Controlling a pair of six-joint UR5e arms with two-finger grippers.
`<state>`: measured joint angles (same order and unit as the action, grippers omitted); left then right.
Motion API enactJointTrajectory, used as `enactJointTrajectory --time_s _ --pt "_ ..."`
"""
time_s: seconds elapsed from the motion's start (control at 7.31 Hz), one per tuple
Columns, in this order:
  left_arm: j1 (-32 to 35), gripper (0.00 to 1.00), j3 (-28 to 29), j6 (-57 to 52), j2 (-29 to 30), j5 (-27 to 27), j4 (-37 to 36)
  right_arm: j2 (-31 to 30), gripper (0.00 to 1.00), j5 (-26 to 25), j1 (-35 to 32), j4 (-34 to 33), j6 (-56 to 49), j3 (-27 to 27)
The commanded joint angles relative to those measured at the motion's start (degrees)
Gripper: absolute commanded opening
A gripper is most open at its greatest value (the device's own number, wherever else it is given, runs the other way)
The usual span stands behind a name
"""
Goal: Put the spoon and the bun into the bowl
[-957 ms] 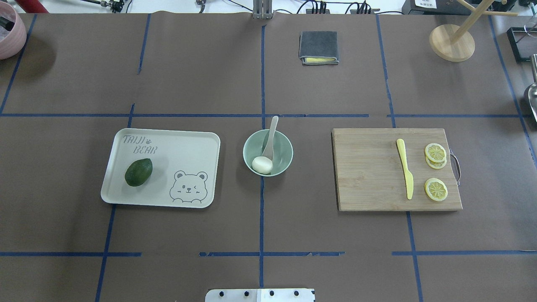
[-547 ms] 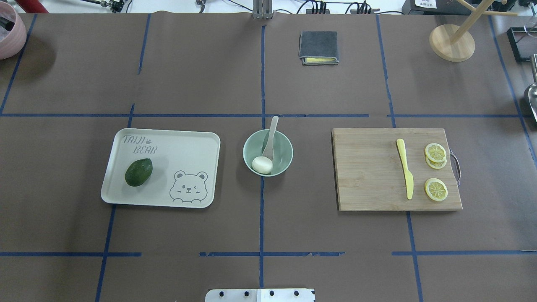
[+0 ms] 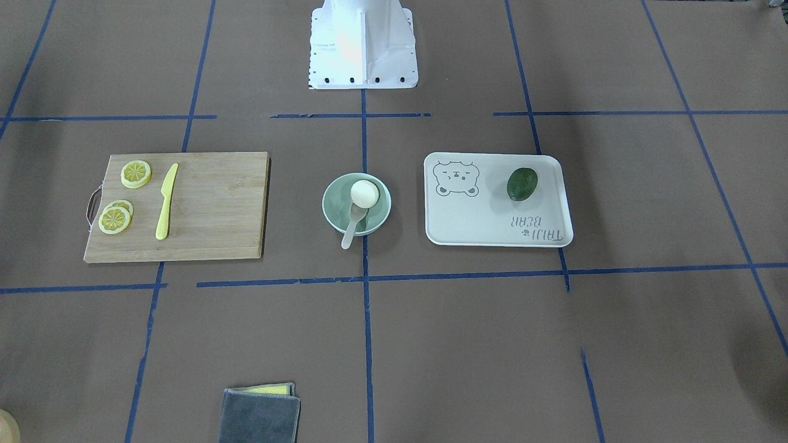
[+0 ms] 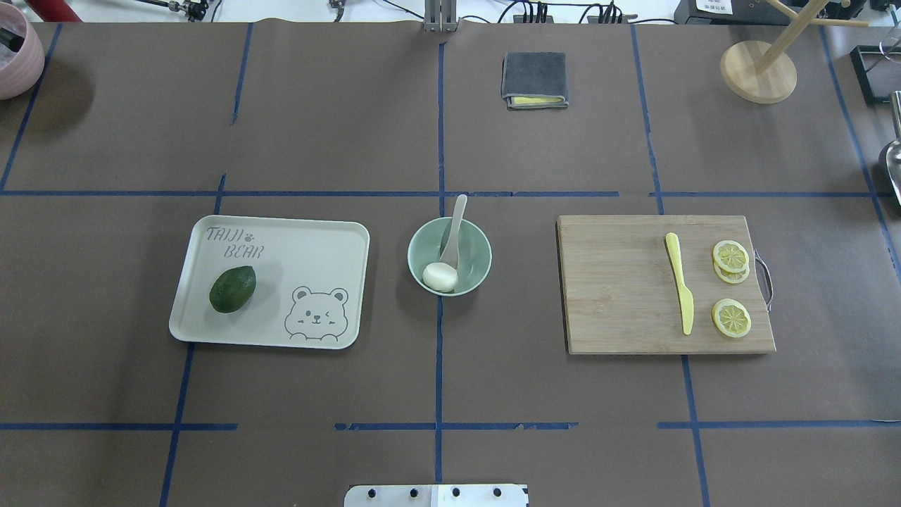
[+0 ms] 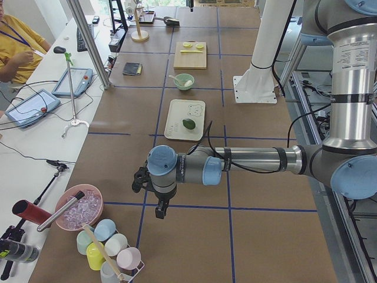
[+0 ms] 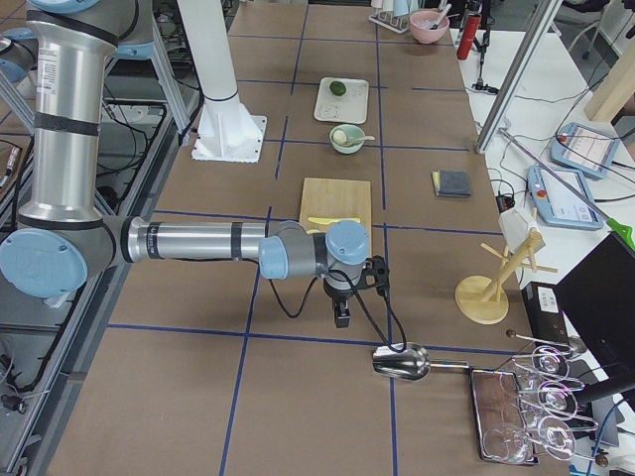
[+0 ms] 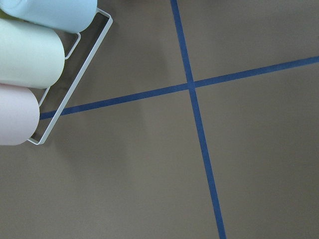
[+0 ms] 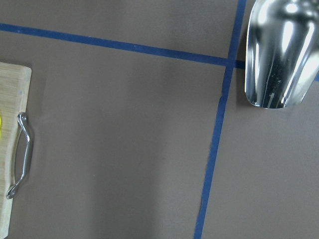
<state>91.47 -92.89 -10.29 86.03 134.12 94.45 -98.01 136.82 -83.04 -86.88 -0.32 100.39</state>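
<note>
The mint-green bowl (image 4: 481, 255) stands at the table's middle. The white bun (image 4: 440, 277) lies inside it at the near side. The pale spoon (image 4: 455, 227) rests in the bowl with its handle over the far rim. All three also show in the front view: bowl (image 3: 335, 206), bun (image 3: 364, 193), spoon (image 3: 351, 232). My left gripper (image 5: 159, 207) hangs over the table far to the left, seen only from the side. My right gripper (image 6: 341, 315) hangs far to the right. I cannot tell whether either is open or shut.
A tray (image 4: 310, 246) with an avocado (image 4: 232, 289) lies left of the bowl. A cutting board (image 4: 619, 296) with a yellow knife (image 4: 680, 285) and lemon slices (image 4: 731, 317) lies right. A grey cloth (image 4: 534, 79) is at the back. A metal scoop (image 8: 281, 55) and cups (image 7: 30, 64) sit at the table's ends.
</note>
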Motion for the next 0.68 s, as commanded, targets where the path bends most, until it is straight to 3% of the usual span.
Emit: enactJointTrajectory --time_s 0.0,0.14,0.55 --pt "0.03 1.00 0.17 0.01 -0.86 0.61 -0.05 0.27 1.00 -1.11 -0.02 -2.07 -0.30 1.47" --pt "0.03 1.00 0.17 0.01 -1.56 4.18 -0.05 0.45 1.00 -1.12 0.24 -2.07 -0.30 1.39" --pt "0.03 1.00 -0.97 0.01 -2.63 4.66 0.04 3.08 1.00 -1.12 -0.19 -6.89 -0.30 2.17"
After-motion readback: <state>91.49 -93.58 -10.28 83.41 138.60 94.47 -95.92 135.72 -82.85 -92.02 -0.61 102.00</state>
